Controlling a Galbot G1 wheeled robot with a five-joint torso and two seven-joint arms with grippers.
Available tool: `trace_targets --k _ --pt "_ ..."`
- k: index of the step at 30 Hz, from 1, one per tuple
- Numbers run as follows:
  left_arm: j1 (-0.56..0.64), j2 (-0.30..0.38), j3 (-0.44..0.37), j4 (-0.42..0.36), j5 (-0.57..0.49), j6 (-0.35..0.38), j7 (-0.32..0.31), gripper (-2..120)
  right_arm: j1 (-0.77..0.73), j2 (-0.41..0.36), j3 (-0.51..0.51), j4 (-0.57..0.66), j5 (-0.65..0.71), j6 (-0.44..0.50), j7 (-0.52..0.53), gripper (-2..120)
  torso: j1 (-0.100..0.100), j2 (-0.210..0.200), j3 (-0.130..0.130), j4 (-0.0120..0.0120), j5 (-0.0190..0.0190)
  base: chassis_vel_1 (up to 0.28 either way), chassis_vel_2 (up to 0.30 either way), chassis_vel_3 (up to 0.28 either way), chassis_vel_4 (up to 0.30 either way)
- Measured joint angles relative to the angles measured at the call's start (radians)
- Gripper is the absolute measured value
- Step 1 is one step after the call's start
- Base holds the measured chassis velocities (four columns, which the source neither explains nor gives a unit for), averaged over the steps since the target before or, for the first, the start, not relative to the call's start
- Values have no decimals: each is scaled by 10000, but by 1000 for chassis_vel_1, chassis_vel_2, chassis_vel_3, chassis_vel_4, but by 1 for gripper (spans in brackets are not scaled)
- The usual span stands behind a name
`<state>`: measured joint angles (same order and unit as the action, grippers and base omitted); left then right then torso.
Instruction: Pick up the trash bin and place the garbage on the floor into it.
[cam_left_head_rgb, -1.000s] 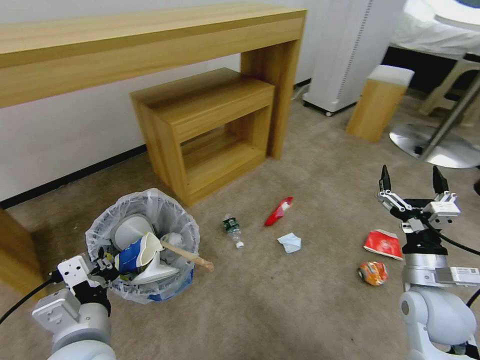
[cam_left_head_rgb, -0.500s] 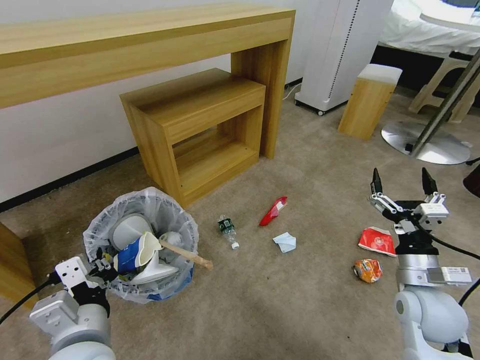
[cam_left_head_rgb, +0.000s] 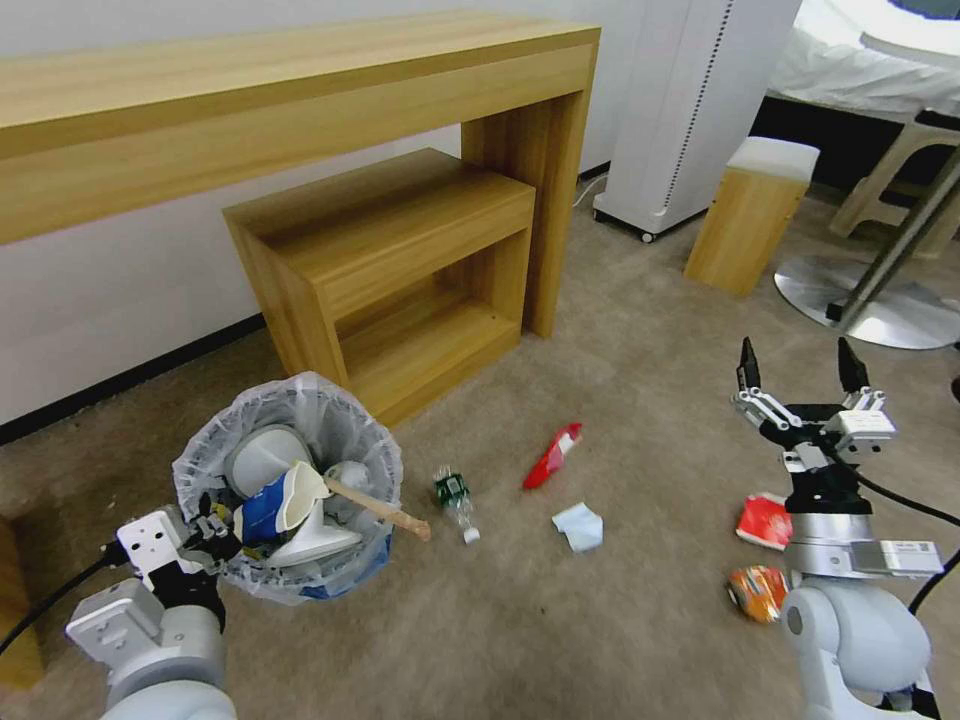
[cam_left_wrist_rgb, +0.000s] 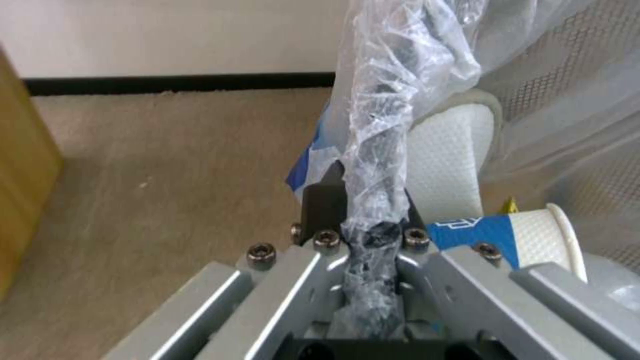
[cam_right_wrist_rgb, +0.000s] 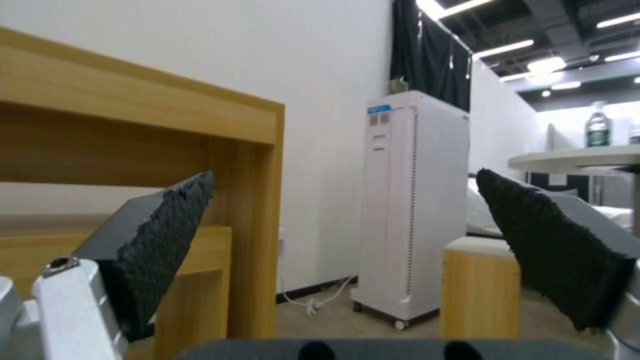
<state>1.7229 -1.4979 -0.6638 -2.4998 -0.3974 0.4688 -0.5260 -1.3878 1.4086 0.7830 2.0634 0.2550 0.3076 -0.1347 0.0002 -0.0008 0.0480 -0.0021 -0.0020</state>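
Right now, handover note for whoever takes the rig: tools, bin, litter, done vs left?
Left tool: shut on the trash bin, pinching its bag-lined rim on the side nearest the robot.
Right tool: open, empty, raised above the floor, pointing up.
In the bin: white slippers, blue-white carton, wooden stick poking out over the rim.
Still on the floor: small bottle, red packet, crumpled paper, red packet and orange packet beside the right arm.
Left to do: bin those five.
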Motion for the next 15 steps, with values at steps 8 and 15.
trace_targets --k 8,15 --pt "-183 45 -524 199 -99 181 -172 1 126 23 -495 -289 -186 133 19 100 0 -1 1 1 -1 -128 135 119 -109" --pt "-273 99 -1110 278 -411 288 -185 1 335 -296 -979 -1012 -95 -497 479 100 -1 0 -4 -1 0 25 -34 -22 26"
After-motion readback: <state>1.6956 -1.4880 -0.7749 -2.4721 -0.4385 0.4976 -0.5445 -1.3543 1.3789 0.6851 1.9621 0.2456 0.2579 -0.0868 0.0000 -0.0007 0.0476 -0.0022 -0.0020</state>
